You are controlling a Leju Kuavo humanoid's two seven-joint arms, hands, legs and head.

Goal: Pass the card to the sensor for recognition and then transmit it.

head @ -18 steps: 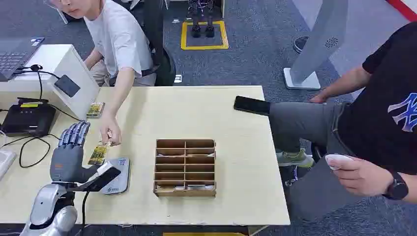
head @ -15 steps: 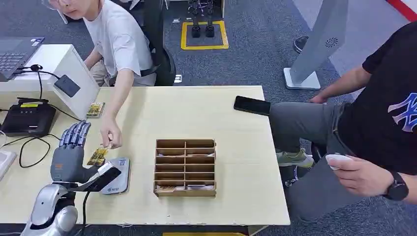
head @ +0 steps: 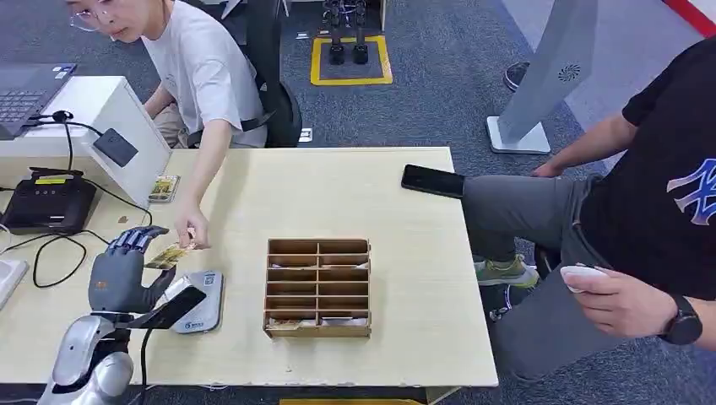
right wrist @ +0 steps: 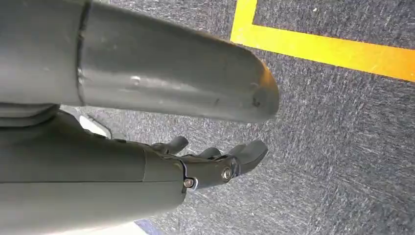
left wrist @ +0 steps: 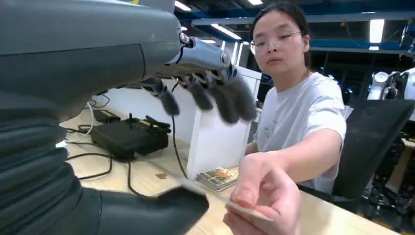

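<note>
A person in a white shirt holds out a yellow-patterned card in their hand, just above the table. My left hand stands beside it, its fingers bent over the card's near end and the thumb below. In the left wrist view the fingers hang well above the thumb, while the person's fingers still pinch the card. The grey card sensor lies flat on the table next to my left wrist. My right hand hangs over the carpet, holding nothing.
A wooden compartment box sits mid-table. A stack of cards lies by a white box with a black scanner. A black device with cables is at the left, a phone at the right edge. A seated person is right.
My left hand's fingers have bent from upright down over the card. The person has raised the card slightly and brought it between my fingers and thumb.
</note>
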